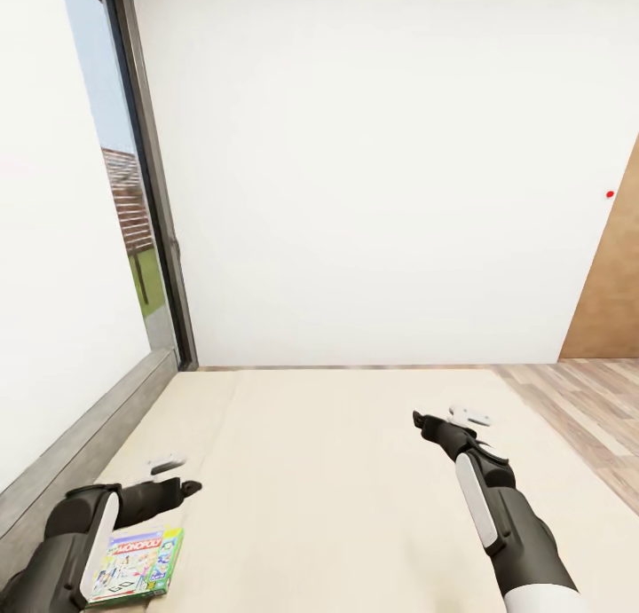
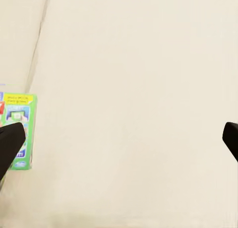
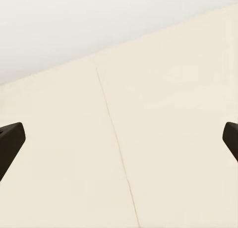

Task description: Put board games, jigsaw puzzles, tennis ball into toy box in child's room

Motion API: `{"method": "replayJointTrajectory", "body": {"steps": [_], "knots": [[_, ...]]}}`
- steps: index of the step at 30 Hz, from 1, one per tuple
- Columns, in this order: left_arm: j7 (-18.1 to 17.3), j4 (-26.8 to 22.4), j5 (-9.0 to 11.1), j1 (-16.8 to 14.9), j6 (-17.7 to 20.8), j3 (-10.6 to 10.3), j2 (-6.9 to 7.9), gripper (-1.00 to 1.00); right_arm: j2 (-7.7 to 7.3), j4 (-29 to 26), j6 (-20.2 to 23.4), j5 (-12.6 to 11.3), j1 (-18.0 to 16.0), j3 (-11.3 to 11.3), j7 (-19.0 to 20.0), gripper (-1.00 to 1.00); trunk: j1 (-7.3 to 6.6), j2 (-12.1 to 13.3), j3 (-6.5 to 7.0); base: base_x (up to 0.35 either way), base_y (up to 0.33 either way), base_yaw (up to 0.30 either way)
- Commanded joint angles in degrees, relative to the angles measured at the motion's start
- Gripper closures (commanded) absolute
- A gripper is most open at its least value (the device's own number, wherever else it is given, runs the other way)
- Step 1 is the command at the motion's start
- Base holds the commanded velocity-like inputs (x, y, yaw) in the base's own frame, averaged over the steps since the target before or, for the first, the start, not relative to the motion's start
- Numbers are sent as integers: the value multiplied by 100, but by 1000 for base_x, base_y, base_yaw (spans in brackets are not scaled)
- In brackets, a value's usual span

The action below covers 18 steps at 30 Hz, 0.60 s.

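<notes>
- Bed (image 1: pixel 337 471): cream mattress fills the lower head view; a seam between its two halves runs away from the robot, also seen in the right wrist view (image 3: pixel 116 139).
- Board game (image 1: pixel 135 566): white-and-green box with a red logo lies flat on the mattress at the near left corner, close to the grey bed frame (image 1: pixel 80 444). Its left edge is covered by the left forearm.
- Left gripper (image 1: pixel 177 476): held over the mattress just beyond the box's far edge, pointing right. Jaws spread wide: in the left wrist view the two dark fingertips (image 2: pixel 10 143) sit at opposite edges with bare mattress between them.
- Box relative to the left jaws: in the left wrist view the box (image 2: pixel 20 119) lies beside one fingertip, partly hidden behind it, not between the jaws. Contact: cannot tell.
- Right gripper (image 1: pixel 444 418): raised over the right half of the bed, well apart from the box. Jaws spread; right wrist view shows a fingertip (image 3: pixel 11 139) at each edge, nothing between but mattress and white wall.
- Surroundings: dark-framed window (image 1: pixel 146 196) on the left, white wall (image 1: pixel 382 152) ahead, wood plank floor (image 1: pixel 595 400) and a brown door panel (image 1: pixel 612 285) on the right.
</notes>
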Motion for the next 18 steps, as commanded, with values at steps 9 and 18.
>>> {"method": "replayJointTrajectory", "body": {"steps": [9, 18], "knots": [[543, 1600, -158, -245, -203, 3, 26, -100, 16, -58, 85, -63, -6, -1, -38, -100, 0, -5, -7, 0, 0, 0], [595, 2786, -168, -288, -1135, -20, 146, -100, 29, -614, 879, -71, -6, 36, -37, -100, 0, -5, -49, 0, 0, 0]]}}
